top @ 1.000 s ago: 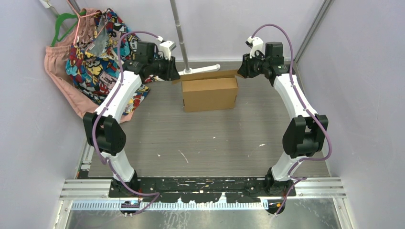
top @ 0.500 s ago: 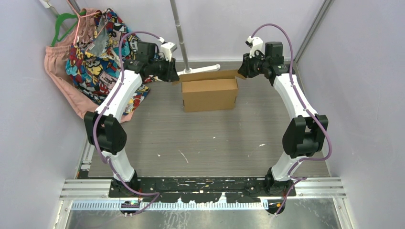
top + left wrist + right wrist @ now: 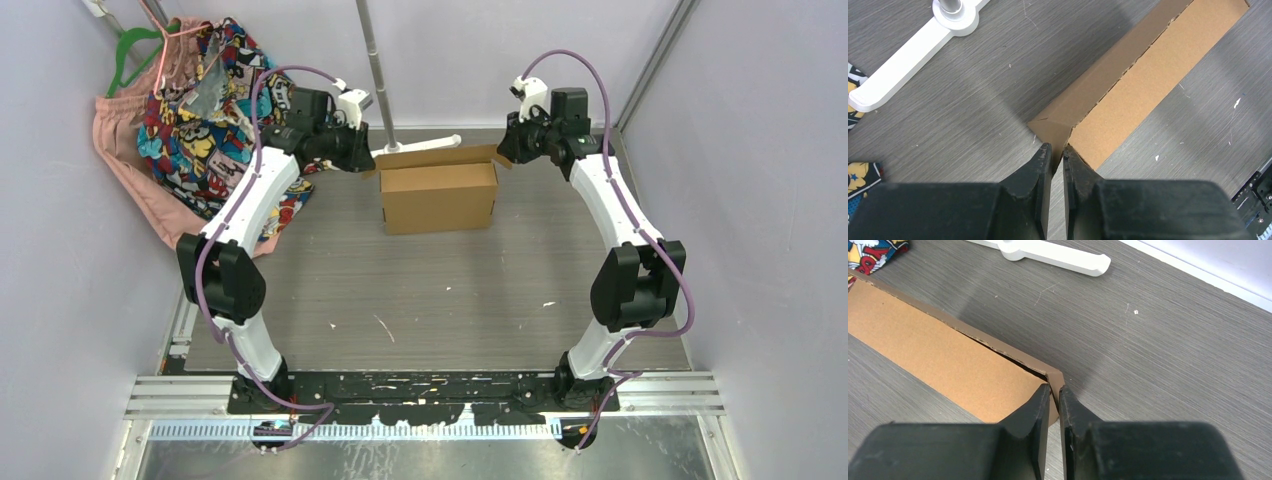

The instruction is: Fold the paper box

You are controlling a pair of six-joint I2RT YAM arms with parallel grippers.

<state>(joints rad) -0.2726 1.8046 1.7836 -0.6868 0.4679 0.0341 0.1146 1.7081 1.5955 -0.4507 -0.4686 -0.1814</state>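
Grey table (image 3: 440, 290): paper box (image 3: 440, 200) lies lengthwise left-right near the stand foot (image 3: 425, 146); outstretched left gripper (image 3: 1057, 150) and right gripper (image 3: 1054, 390) pinch its rear flap corners.

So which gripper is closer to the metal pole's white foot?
Left. The left gripper is at the paper box corner beside the white foot; the right gripper at the opposite corner, farther off.

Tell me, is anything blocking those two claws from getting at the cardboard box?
Nothing visible does. The left gripper and the right gripper each sit at a rear corner of the paper box, jaws nearly closed on its back flap. The white stand foot lies behind the box, apart from it.
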